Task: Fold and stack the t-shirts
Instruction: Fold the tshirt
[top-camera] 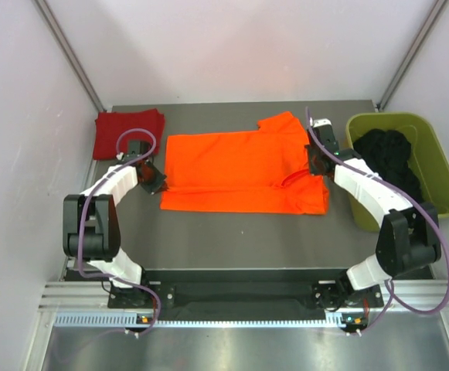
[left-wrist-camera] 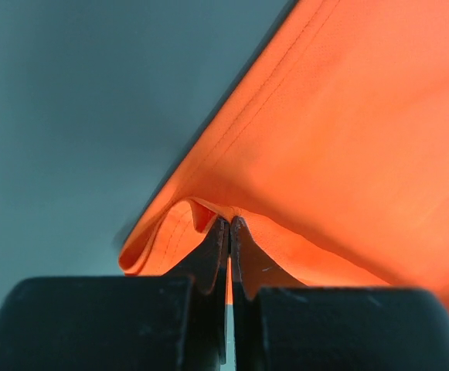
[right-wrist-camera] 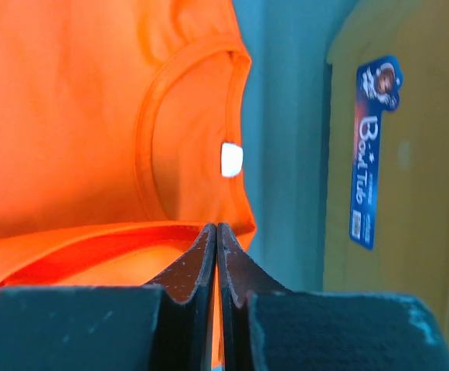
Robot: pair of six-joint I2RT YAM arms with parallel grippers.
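Left pincer (left-wrist-camera: 229, 226) is clamped on the hem edge of the orange shirt (top-camera: 239, 166). The right pincer (right-wrist-camera: 216, 230) pinches its edge near the collar, just beside the green tub (top-camera: 443, 166). Bare grey table (top-camera: 239, 239) lies open toward the arms. The dark red shirt (top-camera: 127, 131) sits folded at the far left corner.

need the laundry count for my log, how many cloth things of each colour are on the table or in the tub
orange t-shirt: 1
dark red t-shirt: 1
black cloth heap in the green tub: 1 (the pieces within it cannot be told apart)
total: 3
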